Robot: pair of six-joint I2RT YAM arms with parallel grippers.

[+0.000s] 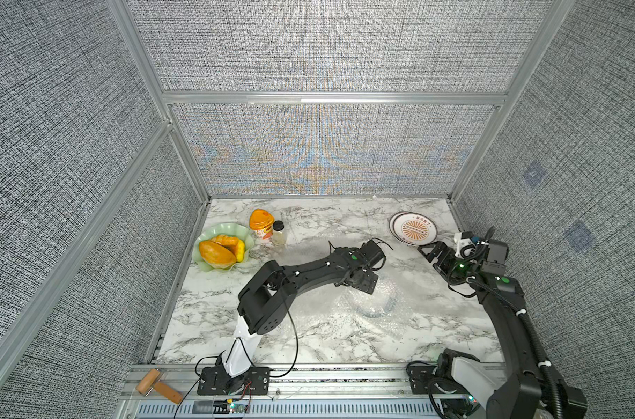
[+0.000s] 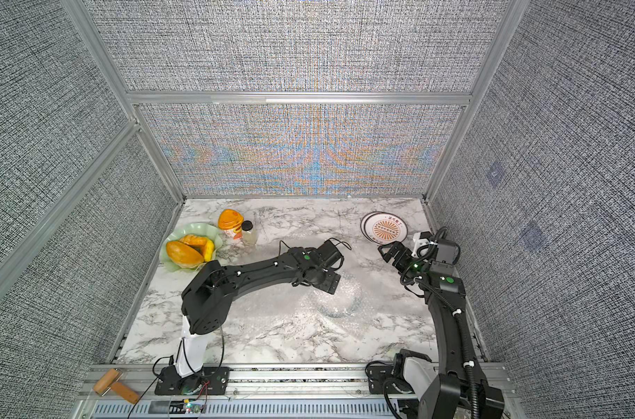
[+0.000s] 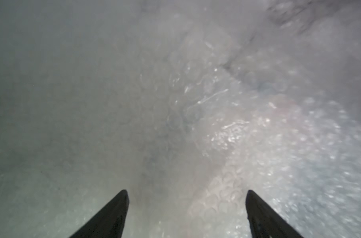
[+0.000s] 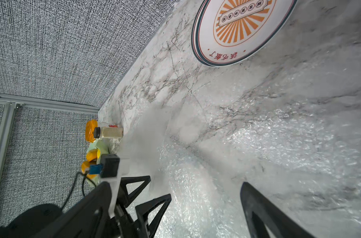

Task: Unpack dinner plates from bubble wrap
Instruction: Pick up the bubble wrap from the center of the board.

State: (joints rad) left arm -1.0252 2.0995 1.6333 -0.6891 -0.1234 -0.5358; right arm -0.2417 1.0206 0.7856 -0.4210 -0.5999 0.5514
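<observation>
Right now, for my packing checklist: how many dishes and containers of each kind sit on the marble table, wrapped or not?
Round white dinner plates with orange sunburst centres, stacked bare: 2
Round plate under clear bubble wrap: 1
Wavy pale green dish of orange food: 1
Orange-lidded cup: 1
Small black-capped glass jar: 1
Total: 6

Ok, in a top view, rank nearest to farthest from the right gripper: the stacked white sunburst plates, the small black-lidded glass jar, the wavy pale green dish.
1. stacked white sunburst plates: just beyond the right gripper, far right corner.
2. small black-lidded glass jar: far side, left of centre.
3. wavy pale green dish: far left.
</observation>
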